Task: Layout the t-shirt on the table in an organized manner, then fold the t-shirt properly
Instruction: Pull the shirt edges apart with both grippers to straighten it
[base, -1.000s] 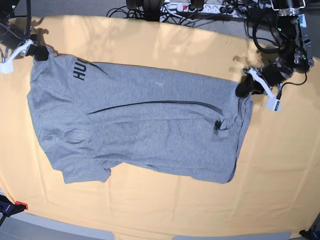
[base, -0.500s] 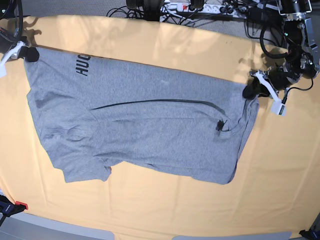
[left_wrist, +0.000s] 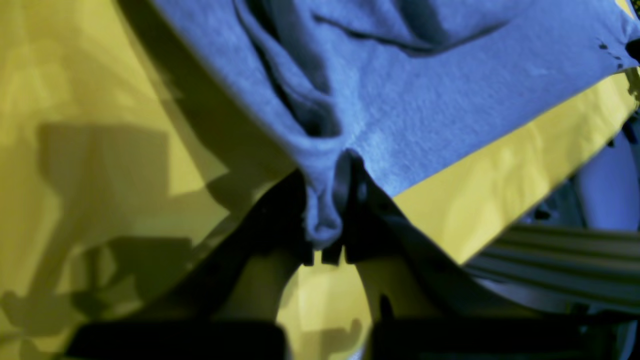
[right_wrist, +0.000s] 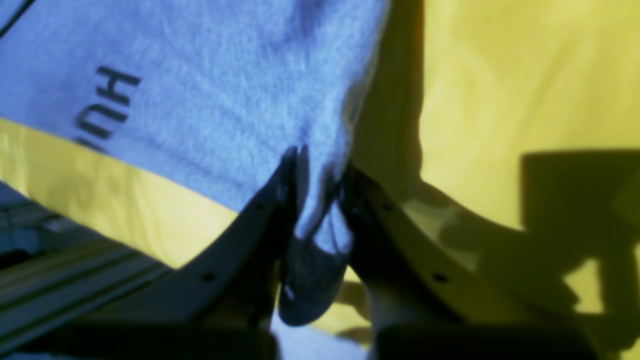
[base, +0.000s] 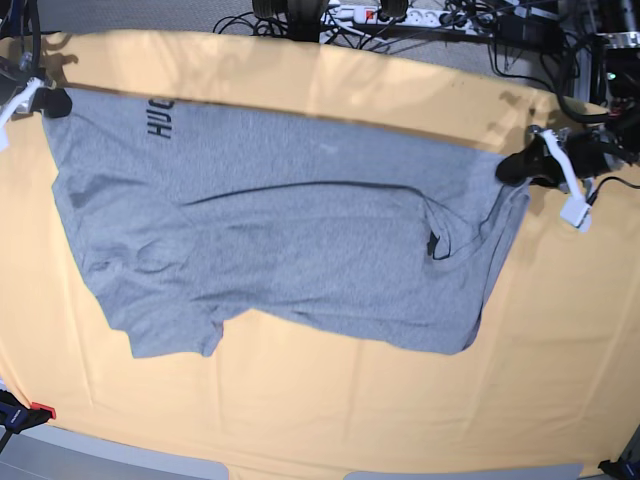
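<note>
Left hand (left_wrist: 325, 220) pinches bunched t-shirt (left_wrist: 425, 100) edge above table (left_wrist: 100, 150).

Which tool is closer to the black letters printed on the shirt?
The right tool: it pinches the t-shirt corner right beside the black lettering. The left tool grips the opposite end, far from the print.

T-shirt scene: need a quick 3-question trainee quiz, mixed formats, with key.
1. True or false: both grippers are shut on the t-shirt.
2. Which gripper is nearer the black lettering? A) left gripper B) right gripper
3. Fill in: the table is covered in pale yellow-orange ____.

Key: 1 true; 2 B; 3 cloth.
</note>
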